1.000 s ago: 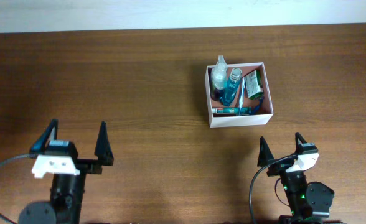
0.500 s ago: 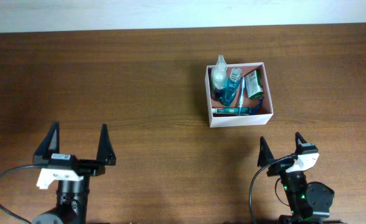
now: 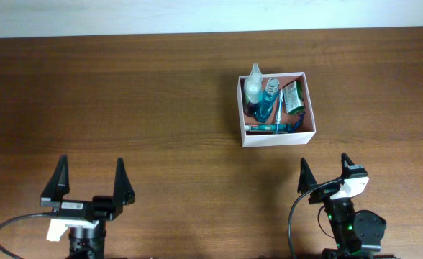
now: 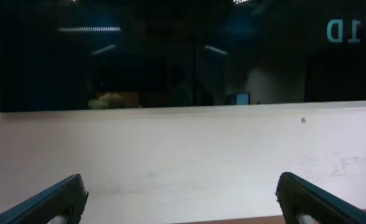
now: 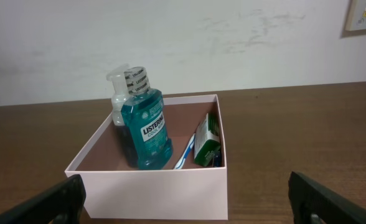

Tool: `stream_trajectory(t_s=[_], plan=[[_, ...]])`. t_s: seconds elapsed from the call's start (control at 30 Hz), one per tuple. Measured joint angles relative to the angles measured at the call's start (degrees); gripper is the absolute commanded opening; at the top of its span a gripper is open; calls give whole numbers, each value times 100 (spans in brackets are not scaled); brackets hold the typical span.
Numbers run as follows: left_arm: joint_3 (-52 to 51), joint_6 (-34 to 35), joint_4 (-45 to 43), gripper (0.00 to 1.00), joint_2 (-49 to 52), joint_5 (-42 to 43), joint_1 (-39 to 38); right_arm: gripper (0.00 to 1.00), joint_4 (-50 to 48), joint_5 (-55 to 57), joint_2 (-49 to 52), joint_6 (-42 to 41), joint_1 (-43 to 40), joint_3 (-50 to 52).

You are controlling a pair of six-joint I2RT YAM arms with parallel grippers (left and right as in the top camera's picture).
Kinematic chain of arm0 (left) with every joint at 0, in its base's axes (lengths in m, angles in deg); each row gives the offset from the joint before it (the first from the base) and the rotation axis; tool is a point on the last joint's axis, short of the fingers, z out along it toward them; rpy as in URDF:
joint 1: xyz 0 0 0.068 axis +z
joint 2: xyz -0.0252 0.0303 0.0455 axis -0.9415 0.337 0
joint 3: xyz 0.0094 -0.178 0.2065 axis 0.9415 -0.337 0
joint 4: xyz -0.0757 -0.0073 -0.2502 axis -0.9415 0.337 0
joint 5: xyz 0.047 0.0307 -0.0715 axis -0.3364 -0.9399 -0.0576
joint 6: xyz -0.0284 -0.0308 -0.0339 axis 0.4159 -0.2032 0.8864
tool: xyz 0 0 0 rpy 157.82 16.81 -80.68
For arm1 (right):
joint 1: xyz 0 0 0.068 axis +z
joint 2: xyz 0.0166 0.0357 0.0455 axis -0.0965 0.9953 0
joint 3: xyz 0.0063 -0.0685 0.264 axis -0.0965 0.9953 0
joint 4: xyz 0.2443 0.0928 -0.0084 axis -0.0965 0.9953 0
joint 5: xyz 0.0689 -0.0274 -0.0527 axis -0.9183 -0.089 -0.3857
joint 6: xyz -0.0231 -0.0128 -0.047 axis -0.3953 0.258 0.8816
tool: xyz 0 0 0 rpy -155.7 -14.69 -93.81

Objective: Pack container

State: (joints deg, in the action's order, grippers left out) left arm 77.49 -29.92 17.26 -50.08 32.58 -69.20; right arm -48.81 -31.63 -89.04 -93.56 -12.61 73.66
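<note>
The container (image 3: 277, 138) is a square white-walled box with a pinkish-brown inside, right of centre on the table. It also shows in the right wrist view (image 5: 152, 193). In it are a blue mouthwash bottle (image 5: 148, 130), a clear pump bottle (image 3: 252, 86), a green box (image 5: 206, 140) and a blue toothbrush (image 3: 269, 128). My left gripper (image 3: 89, 185) is open and empty at the front left, far from the container. In the left wrist view the left gripper (image 4: 182, 198) faces a white wall. My right gripper (image 3: 326, 176) is open and empty just in front of the container.
The brown wooden table (image 3: 125, 101) runs to a white wall at the back (image 3: 197, 14). A control panel (image 5: 365, 14) hangs on the wall at the far right.
My left arm has drawn back toward the front edge, with its gripper still open. The right arm and the container have not moved.
</note>
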Motion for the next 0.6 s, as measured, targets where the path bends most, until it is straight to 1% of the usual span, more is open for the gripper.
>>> stream_trajectory(t_s=[0.2,0.5,0.6], plan=[[-380,2,-774,99,-48,0,7,99,0,-2,0,4,0,0],[-1488,2,-3139,99,-61,0,7,98,0,0,0,2,0,0],[-1687,2,-3189,99,-70,-2,7,99,0,0,0,4,0,0]])
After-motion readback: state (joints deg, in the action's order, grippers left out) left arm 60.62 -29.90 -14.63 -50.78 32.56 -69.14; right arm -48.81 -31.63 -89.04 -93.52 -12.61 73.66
